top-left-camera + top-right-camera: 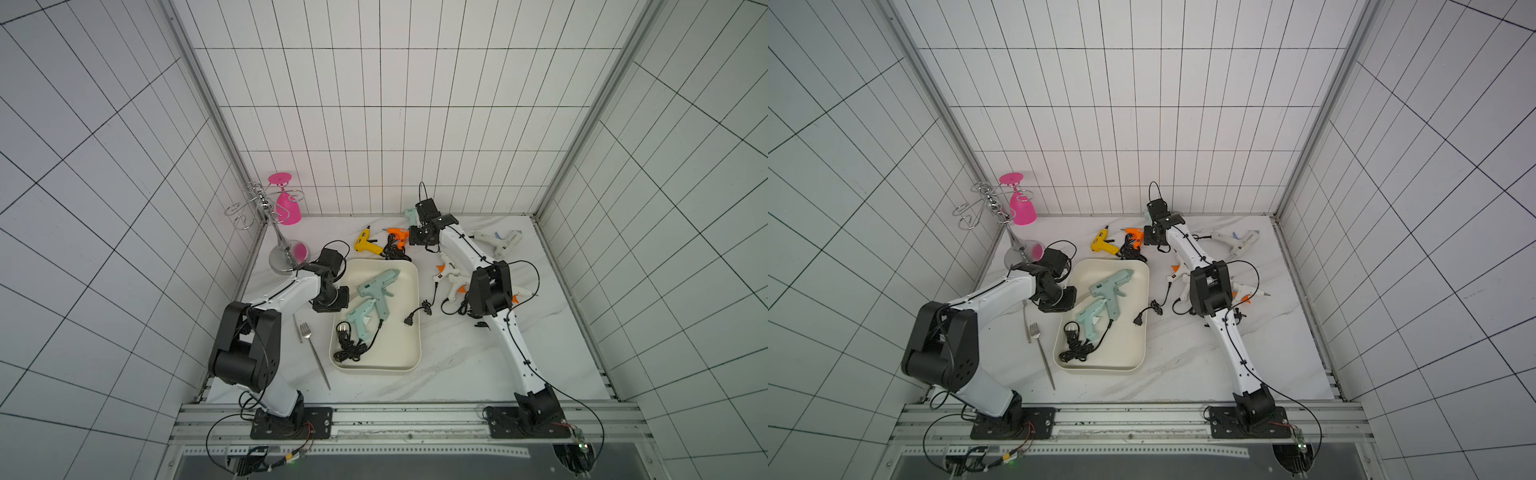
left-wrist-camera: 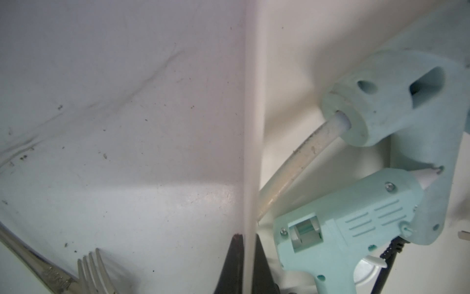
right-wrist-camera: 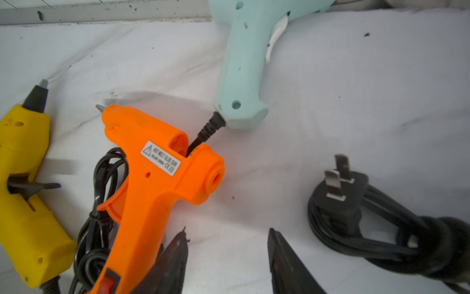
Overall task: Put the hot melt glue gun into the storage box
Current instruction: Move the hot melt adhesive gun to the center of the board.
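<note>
Steadiness seems the aim as the left end effector (image 2: 245, 244) pinches the wall of the shallow cream-white plastic storage box (image 1: 395, 349), while the right end effector (image 3: 226, 236), jaws spread and empty, hovers just beside the orange plastic hot melt glue gun (image 3: 152, 173) on the desk (image 1: 457, 365) beyond it.

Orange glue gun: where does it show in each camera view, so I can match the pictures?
In a top view: orange glue gun on the table just beyond the far end of the storage box.
In a top view: same spot.
Left wrist: not in it.
Right wrist: close up, label facing the camera.
Shared landmark: the yellow glue gun lying right beside it.
</note>
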Controlling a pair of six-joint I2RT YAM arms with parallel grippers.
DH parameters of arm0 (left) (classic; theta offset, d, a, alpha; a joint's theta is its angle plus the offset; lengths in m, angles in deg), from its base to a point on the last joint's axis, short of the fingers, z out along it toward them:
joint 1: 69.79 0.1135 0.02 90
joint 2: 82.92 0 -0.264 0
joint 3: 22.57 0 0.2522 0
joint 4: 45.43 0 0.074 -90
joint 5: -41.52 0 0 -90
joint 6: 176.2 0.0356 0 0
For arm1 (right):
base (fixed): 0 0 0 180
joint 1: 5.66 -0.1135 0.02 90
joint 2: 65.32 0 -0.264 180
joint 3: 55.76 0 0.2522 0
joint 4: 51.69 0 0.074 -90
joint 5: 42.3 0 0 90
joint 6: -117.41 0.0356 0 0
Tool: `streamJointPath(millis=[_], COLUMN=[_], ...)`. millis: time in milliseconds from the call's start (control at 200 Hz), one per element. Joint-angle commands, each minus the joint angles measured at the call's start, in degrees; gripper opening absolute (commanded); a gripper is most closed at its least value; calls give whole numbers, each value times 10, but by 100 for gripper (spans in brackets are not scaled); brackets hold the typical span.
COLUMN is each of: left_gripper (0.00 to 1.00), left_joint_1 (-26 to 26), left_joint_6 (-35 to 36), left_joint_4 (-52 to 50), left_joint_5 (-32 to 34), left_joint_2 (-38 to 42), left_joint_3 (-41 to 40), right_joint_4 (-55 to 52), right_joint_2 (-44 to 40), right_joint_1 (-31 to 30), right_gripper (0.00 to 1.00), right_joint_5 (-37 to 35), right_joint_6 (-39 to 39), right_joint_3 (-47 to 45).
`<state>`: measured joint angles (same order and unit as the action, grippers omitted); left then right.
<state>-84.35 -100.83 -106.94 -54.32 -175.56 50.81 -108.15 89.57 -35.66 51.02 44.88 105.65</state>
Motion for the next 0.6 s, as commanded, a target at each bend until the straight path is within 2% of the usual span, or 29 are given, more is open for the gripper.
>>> streamJointPath(millis=[0, 230, 400, 595], left_gripper=[0, 0, 0, 0], left_joint_1=[-1, -1, 1, 5], left_joint_6=[-19, -16, -15, -11], left_joint_4=[15, 16, 18, 20], left_joint_5=[-15, -15, -17, -24], left_joint_2=[-10, -7, -6, -16], left_joint_3=[1, -5, -12, -9], right_joint_4=[4, 91, 47, 10], right_joint_2=[7, -16, 13, 23], right_joint_1=[-17, -52, -49, -57], right_gripper=[57, 66, 72, 71], right_joint_5=[60, 28, 6, 57], right_joint_6=[-2, -16, -21, -33], right_joint_3=[21, -2, 9, 4])
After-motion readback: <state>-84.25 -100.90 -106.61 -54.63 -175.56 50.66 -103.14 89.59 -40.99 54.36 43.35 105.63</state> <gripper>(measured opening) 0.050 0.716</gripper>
